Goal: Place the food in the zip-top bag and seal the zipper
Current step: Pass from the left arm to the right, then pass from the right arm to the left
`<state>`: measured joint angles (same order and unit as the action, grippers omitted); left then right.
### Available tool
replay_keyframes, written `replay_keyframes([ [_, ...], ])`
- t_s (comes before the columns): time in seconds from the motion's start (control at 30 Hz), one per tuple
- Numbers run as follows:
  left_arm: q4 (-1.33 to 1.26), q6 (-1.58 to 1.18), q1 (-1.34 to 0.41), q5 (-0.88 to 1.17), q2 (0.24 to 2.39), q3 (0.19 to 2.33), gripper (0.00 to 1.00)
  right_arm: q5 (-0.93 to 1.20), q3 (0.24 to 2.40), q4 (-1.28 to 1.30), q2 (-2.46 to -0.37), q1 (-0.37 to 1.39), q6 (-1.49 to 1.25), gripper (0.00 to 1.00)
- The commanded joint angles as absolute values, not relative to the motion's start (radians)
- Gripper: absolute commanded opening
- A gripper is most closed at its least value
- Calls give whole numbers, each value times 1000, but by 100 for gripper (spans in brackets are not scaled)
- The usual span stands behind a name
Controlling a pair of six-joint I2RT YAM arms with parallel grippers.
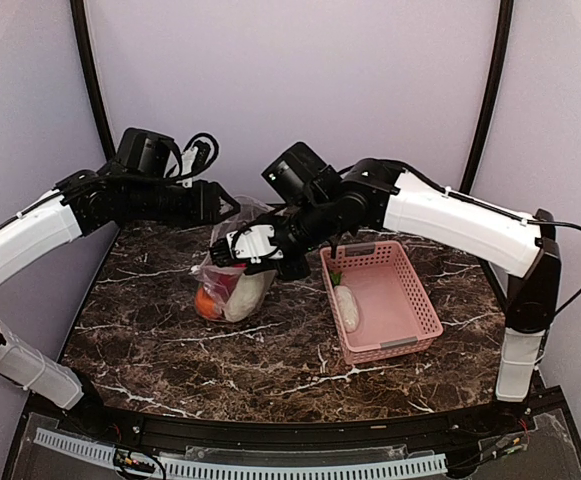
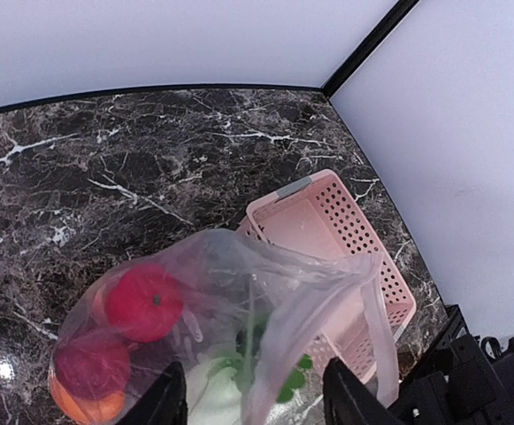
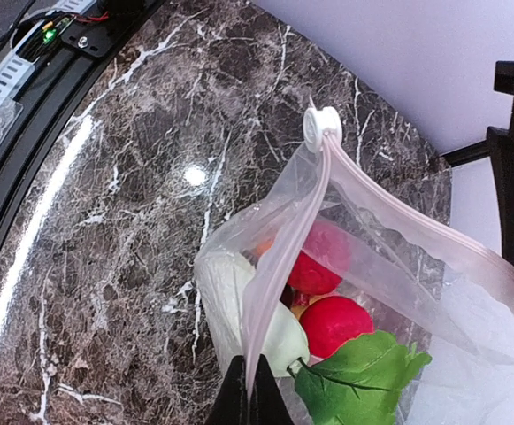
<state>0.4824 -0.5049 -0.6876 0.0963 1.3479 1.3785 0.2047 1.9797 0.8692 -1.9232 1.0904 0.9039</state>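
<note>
The clear zip-top bag (image 1: 232,285) stands on the marble table, holding red fruits (image 3: 349,323), a white piece (image 3: 230,292), an orange ball (image 2: 84,407) and a green leaf (image 3: 363,376). My right gripper (image 3: 257,390) is shut on the pinkish zipper strip (image 3: 292,239) and holds the mouth up; the white slider tab (image 3: 320,126) sits at the strip's far end. My left gripper (image 2: 257,403) is open above the bag (image 2: 239,292), with loose plastic between its wide-apart fingers (image 2: 164,398). In the top view the two grippers (image 1: 225,208) (image 1: 238,245) meet over the bag's top.
The pink mesh basket (image 1: 410,300) stands right of the bag, with a white oblong piece (image 1: 347,307) and a green leaf (image 1: 336,277) in it. The basket also shows in the left wrist view (image 2: 363,230). Walls close the back and both sides.
</note>
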Motion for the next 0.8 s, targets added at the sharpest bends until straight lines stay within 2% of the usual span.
replay_keyframes([
  [0.0,649,-411,-690,154,1337,1446,55,242,1995,797,-1856,1109,891,0],
  [0.13,727,-391,-690,156,1336,1449,48,191,1994,799,-1869,1134,897,0],
  [0.3,774,-370,-690,89,1353,1467,32,182,2004,797,-1881,1136,899,0],
  [0.4,786,-381,-690,76,1350,1476,29,176,2011,802,-1886,1137,896,0],
  [0.57,804,-383,-690,83,1321,1483,31,176,1999,801,-1880,1136,887,0],
  [0.67,816,-381,-690,77,1302,1476,14,178,1993,798,-1874,1137,886,0],
  [0.77,815,-379,-690,85,1296,1470,3,186,1995,796,-1875,1135,882,0],
])
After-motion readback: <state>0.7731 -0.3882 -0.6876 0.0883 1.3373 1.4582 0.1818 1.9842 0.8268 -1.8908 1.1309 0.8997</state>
